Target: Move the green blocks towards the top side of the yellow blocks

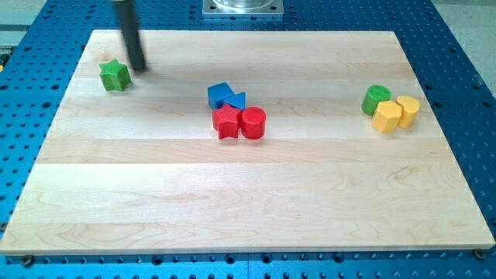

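Camera view, tip (pixel 139 68) beside green star (pixel 115 75)

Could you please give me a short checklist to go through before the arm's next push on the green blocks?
1. My tip in view: ok, just right of and slightly above the green star block.
2. Tip on the star's far side for a rightward push: not ok, it stands on the star's right.
3. Tip touching the star: cannot tell, very close.
4. Green cylinder block near the yellows: ok, against the yellow blocks at their upper left.
5. Straight path to the yellows: not ok, the blue blocks and red blocks lie near it.
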